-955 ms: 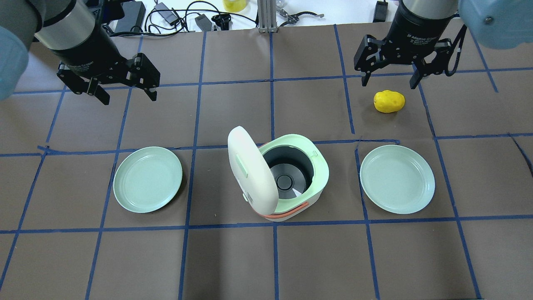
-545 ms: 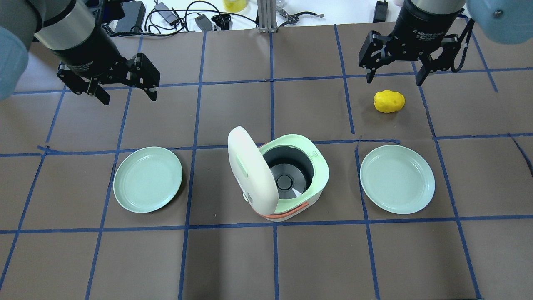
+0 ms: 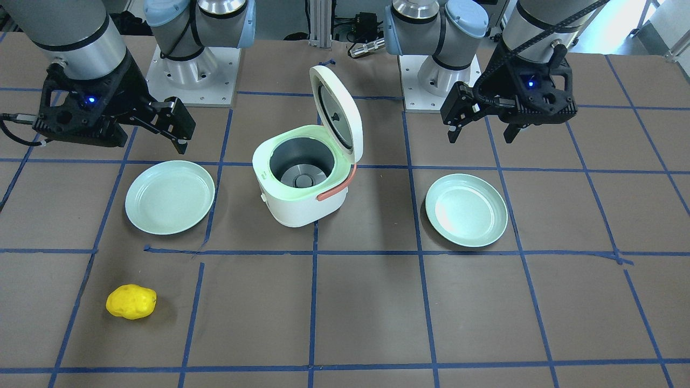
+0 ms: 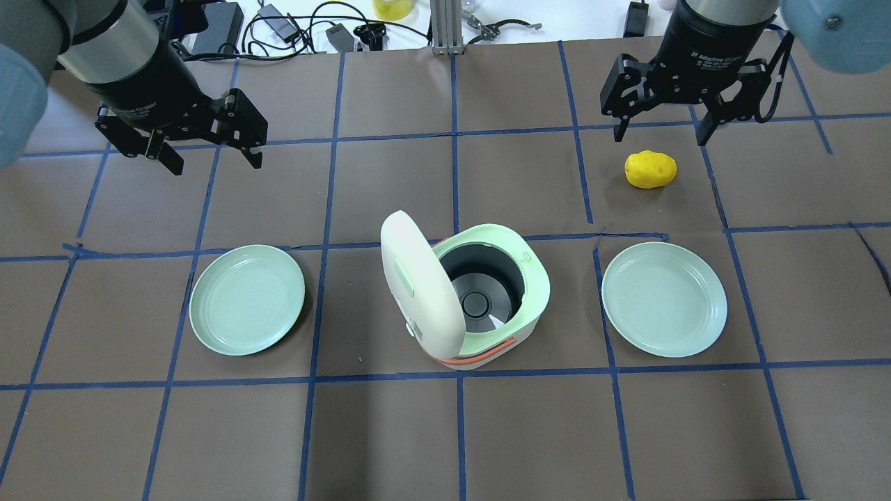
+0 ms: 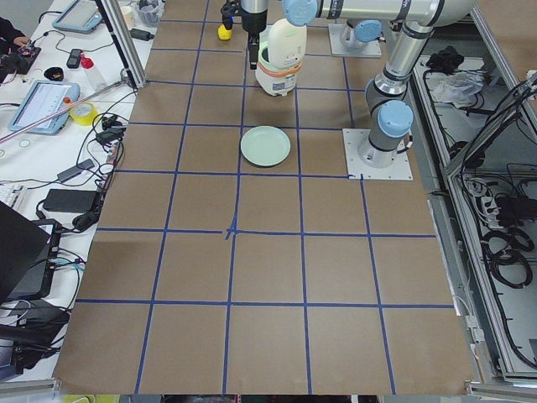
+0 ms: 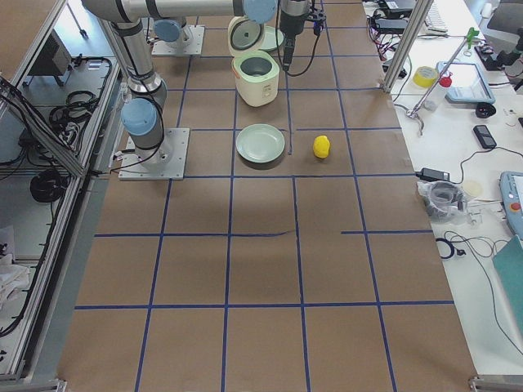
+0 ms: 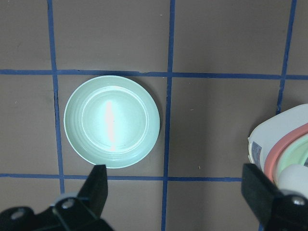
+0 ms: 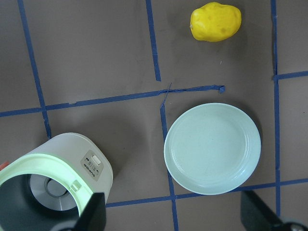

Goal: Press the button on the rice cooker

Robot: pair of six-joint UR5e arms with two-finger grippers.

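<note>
White rice cooker (image 4: 487, 306) stands mid-table, lid (image 4: 420, 284) raised upright, pot empty.

The rice cooker (image 4: 534, 275) sits between left plate (image 4: 247, 299) and right plate (image 4: 665, 299), potato (image 4: 651, 169) beyond the latter.

Silver-grey arms (image 3: 64, 27), pale-blue joint caps (image 3: 468, 19), black left gripper (image 4: 216, 164) and right gripper (image 4: 660, 137) with white lettering, blue lights

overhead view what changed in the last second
The right gripper shifted slightly toward the view's right and upper edge, open and empty. The left gripper, also open, the rice cooker with its lid up, the left-hand plate, the right-hand plate and the yellow potato stayed put.
</note>
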